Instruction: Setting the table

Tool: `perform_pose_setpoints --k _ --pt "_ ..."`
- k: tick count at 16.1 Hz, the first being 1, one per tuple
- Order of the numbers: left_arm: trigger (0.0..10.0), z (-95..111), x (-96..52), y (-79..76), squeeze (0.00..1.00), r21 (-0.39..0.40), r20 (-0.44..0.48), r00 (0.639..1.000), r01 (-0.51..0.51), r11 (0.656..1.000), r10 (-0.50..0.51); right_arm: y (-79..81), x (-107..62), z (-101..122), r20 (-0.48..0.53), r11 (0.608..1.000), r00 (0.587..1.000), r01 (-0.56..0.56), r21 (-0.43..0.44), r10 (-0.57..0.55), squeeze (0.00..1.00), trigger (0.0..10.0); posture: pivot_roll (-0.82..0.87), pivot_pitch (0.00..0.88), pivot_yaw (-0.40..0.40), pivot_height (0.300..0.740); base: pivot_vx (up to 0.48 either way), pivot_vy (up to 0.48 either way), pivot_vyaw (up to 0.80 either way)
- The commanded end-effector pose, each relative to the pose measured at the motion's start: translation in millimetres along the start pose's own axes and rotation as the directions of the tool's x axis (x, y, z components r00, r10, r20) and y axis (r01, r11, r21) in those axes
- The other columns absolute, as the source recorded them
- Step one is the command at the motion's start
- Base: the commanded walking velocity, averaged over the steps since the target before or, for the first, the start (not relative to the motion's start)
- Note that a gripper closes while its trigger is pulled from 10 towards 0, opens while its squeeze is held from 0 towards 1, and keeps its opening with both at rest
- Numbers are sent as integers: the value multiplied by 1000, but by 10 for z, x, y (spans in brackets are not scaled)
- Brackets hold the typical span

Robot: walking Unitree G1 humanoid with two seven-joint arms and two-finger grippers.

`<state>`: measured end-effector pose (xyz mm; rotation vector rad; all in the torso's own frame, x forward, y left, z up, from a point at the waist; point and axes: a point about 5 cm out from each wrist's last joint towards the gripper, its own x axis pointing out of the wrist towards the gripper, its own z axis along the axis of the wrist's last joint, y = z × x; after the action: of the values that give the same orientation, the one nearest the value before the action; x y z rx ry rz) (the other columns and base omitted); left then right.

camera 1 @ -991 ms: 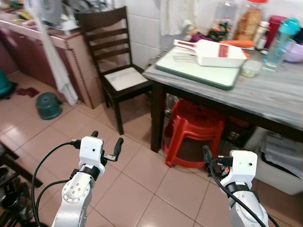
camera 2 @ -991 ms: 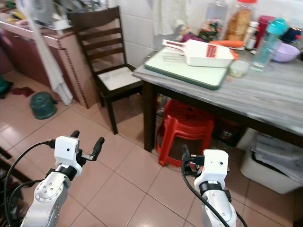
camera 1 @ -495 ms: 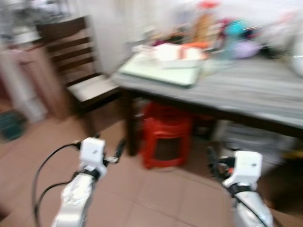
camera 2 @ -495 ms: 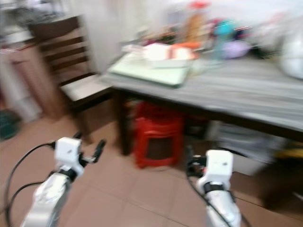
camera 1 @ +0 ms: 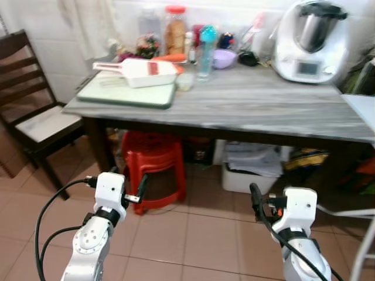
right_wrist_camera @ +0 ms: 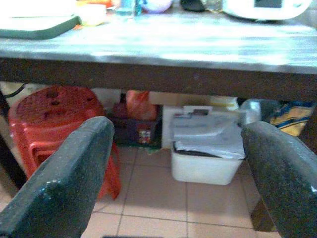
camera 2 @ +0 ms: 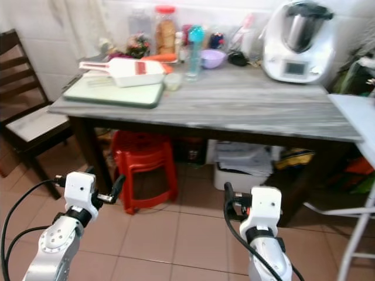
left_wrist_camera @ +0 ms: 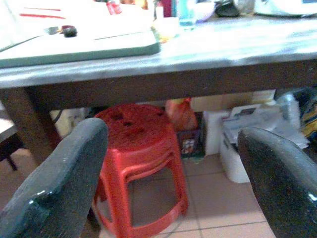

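Observation:
A grey wood-grain table stands ahead of me. On its left end lies a green board with a white slicer on it. Behind these stand a small cup, a blue bottle, a purple bowl and a jar. A white kitchen machine sits at the back right. My left gripper hovers in front of the table at about the height of its top, open and holding nothing. My right gripper is at the same height, also open with nothing in it. Both point under the table.
Stacked red stools and a white bin of papers sit under the table. A dark wooden chair stands at the left. A pale surface and white legs are at the right edge. Tiled floor lies between me and the table.
The camera has swung right, with blur on the way, so the table now sits centred and the chair is at the left edge. Both arms are held as before.

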<state>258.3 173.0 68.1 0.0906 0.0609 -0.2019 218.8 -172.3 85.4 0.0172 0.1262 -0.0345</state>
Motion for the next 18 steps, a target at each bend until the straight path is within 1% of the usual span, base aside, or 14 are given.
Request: perform_pose_setpoints --k 1,3,6,8,11,12,14,16,18 --pt "10000 15 26 -41 0 -3 6 1000 18 1000 -18 -30 24 26 6 1000 1000 1 -9 0 0 10000 -11 0 12 740 0 -251 -738" --pt "10000 21 36 -46 0 -2 9 1000 19 1000 -19 -29 35 30 9 1000 1000 -1 -6 1 0 10000 -9 0 10 740 0 -251 -553" --pt "10000 20 30 -40 0 1 9 1000 17 1000 -17 -22 32 35 12 1000 1000 -3 -5 3 0 10000 -8 0 12 740 0 -250 0" --pt "10000 24 24 -46 0 0 10 1000 17 1000 -17 -6 28 91 44 1000 999 -12 -14 12 0 10000 -7 0 13 740 0 -251 0" --pt "10000 154 46 -32 0 -23 65 998 -2 1000 4 -19 14 174 92 1000 996 -11 -9 12 0 10000 -5 0 13 740 0 -251 0" --pt "10000 209 44 -16 0 -45 85 996 -19 999 23 -31 -3 199 105 1000 994 -10 -7 11 0 10000 -5 0 13 740 0 -251 0" --pt "10000 212 21 -11 0 -48 88 996 -24 999 28 -33 -16 212 113 1000 993 -14 -1 14 0 10000 -6 0 11 740 0 -253 0" --pt "10000 176 -10 -1 0 -49 71 997 -32 998 35 -33 -17 216 113 1000 994 -15 -4 16 0 10000 -3 0 9 740 0 -253 0" --pt "10000 173 -12 -8 0 -51 65 997 -25 998 28 -18 -12 212 112 1000 993 -21 -7 21 0 10000 -1 0 10 740 0 -255 0"
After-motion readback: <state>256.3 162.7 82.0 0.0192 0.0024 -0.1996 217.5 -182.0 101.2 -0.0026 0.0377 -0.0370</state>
